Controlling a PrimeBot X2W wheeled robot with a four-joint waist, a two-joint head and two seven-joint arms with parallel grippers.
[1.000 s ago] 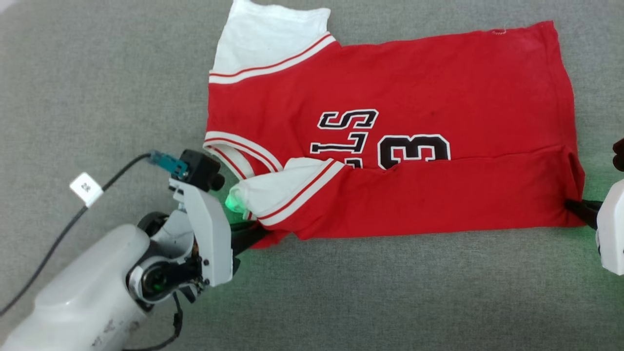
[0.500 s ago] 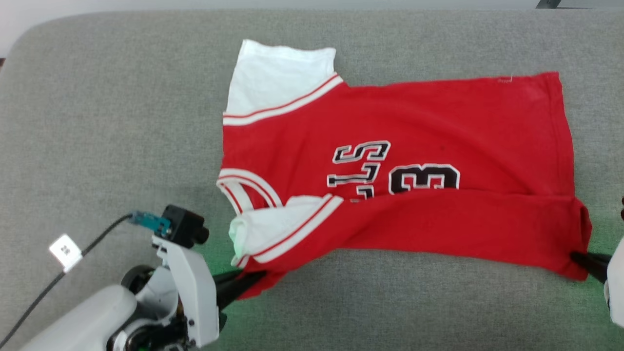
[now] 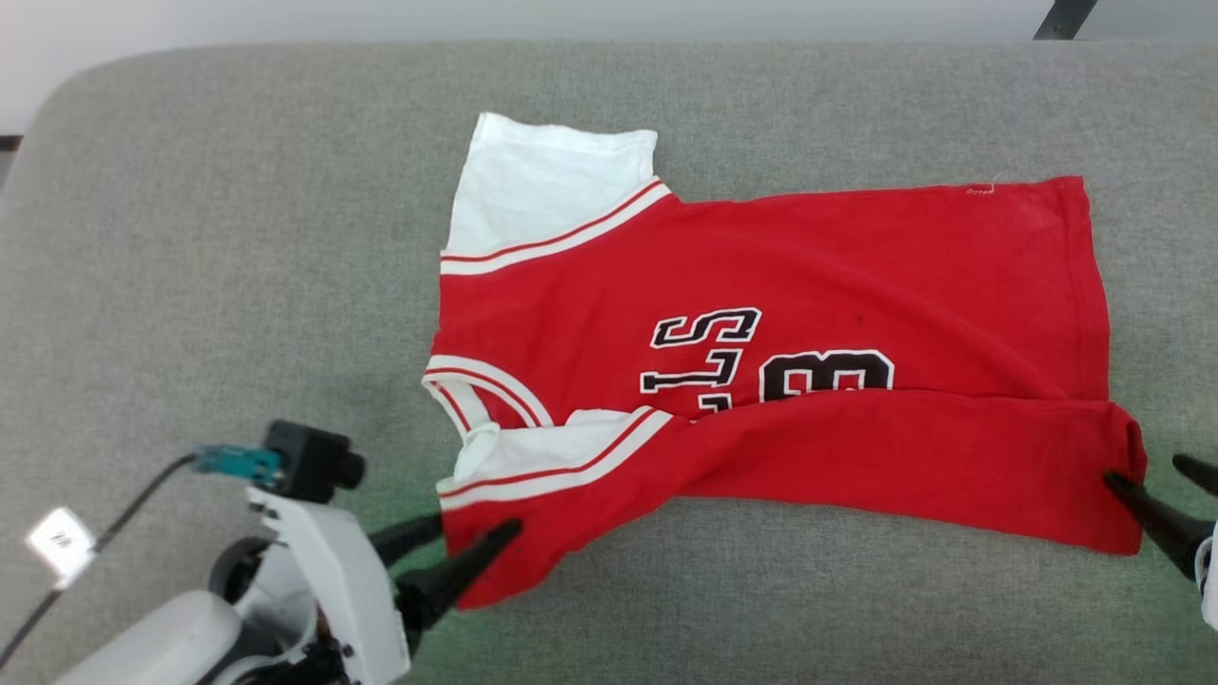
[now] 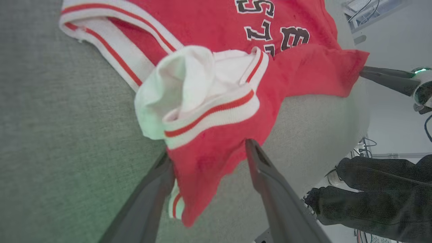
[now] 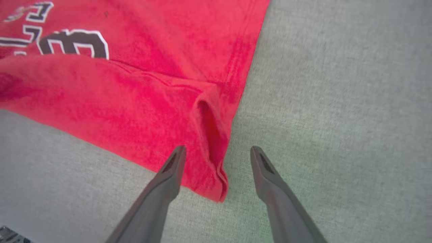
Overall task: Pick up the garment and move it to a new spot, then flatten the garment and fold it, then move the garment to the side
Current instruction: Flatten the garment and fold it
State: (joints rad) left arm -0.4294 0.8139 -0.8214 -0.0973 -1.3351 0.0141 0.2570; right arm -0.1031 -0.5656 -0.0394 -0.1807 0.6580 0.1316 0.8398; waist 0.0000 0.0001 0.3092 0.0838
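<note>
The garment (image 3: pixel 790 285), a red jersey with white sleeves and striped trim, lies on the grey surface with its near long edge folded over, covering part of the black number. My left gripper (image 3: pixel 476 525) is open at the near left corner, its fingers either side of the loose red cloth by the folded sleeve (image 4: pixel 202 87). In the left wrist view the left gripper (image 4: pixel 207 150) is open, with the garment (image 4: pixel 209 20) lying loose on the surface between its fingers. My right gripper (image 3: pixel 1145 469) is open at the near right corner. In the right wrist view the right gripper (image 5: pixel 217 148) straddles the hem corner of the garment (image 5: pixel 135 84).
The grey padded surface (image 3: pixel 238 285) extends widely to the left and in front of the jersey; its rounded back edge meets a pale wall. A cable with a white tag (image 3: pixel 59 540) runs from my left wrist. A dark shape (image 4: pixel 381 195) lies beyond the surface's edge.
Both grippers were shut on the garment's near corners and have opened, leaving the cloth lying on the surface. The head camera has tilted, so the whole picture sits lower.
</note>
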